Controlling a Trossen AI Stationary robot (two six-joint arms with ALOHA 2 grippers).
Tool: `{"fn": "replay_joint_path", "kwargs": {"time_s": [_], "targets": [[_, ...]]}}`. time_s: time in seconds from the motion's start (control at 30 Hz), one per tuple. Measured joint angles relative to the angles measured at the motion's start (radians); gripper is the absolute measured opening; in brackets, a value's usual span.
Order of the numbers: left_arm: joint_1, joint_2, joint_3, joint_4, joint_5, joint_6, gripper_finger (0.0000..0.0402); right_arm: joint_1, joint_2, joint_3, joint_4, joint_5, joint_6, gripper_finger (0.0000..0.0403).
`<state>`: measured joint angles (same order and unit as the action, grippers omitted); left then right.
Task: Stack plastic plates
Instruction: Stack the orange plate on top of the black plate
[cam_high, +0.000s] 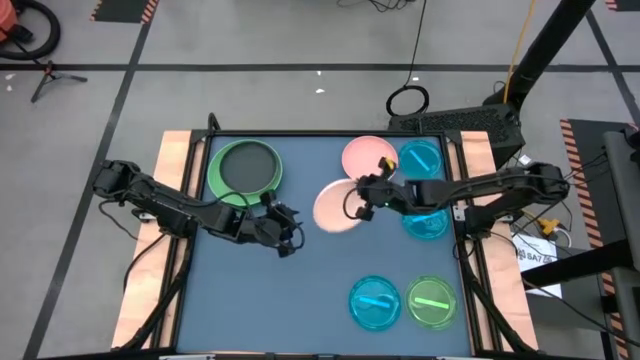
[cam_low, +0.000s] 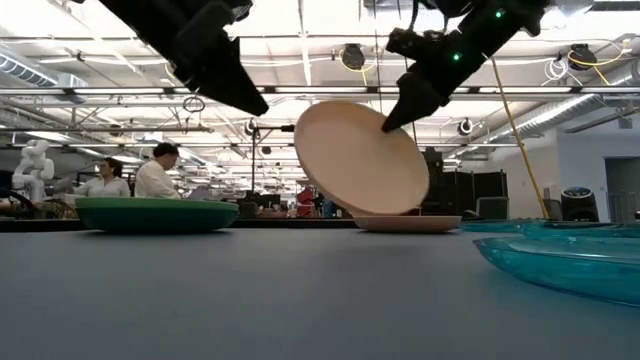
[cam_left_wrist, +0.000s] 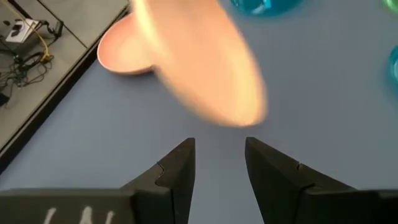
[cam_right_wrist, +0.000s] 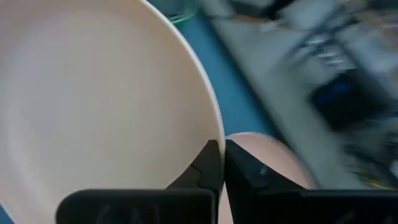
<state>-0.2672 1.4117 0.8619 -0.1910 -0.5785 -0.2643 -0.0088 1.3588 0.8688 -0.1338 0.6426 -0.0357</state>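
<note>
A cream plate (cam_low: 355, 160) hangs tilted above the middle of the table, with my right gripper (cam_right_wrist: 222, 144) shut on its rim. Behind it a pink plate (cam_high: 368, 158) lies flat on the table. A green plate stack (cam_high: 243, 170) rests at the far left. My left gripper (cam_left_wrist: 217, 149) hovers open left of the cream plate (cam_high: 335, 208), pointing toward it with nothing between its fingers. My right gripper pinches the cream plate's rim (cam_right_wrist: 210, 134) between its two fingers, one on each face. The fingers (cam_low: 395, 115) slant down onto the plate's upper right edge from the table's right. The plate hangs tilted below them, clear of the table.
Blue plates lie at the far right (cam_high: 420, 158), under the right arm (cam_high: 425, 222) and near the front (cam_high: 375, 300), beside a lime plate (cam_high: 432, 302). The table's middle and near left (cam_high: 260, 300) is bare blue mat. People sit in the room beyond the table (cam_low: 155, 170).
</note>
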Motion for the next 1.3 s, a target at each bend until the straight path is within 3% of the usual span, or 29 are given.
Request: {"fn": "replay_joint_path", "kwargs": {"time_s": [0.13, 0.23, 0.4, 0.63, 1.3], "targets": [[0.0, 0.0, 0.0, 0.065, -0.004, -0.001, 0.0147, 0.028, -0.008, -0.027, 0.099, 0.202, 0.012, 0.0003], [0.006, 0.0, 0.0, 0.112, -0.007, 0.016, 0.0147, 0.039, -0.008, -0.033, 0.189, 0.245, -0.031, 0.0003], [0.032, 0.0, 0.0, 0.145, -0.037, 0.008, 0.0147, 0.043, -0.008, -0.034, 0.252, 0.248, -0.134, 0.0003], [0.069, 0.0, 0.0, 0.137, -0.071, -0.115, 0.0147, 0.042, -0.008, -0.034, 0.225, 0.25, -0.212, 0.0005], [0.076, 0.057, -0.002, 0.212, -0.084, -0.136, 0.0147, 0.046, -0.009, -0.034, 0.219, 0.22, -0.22, 0.0008]]}}
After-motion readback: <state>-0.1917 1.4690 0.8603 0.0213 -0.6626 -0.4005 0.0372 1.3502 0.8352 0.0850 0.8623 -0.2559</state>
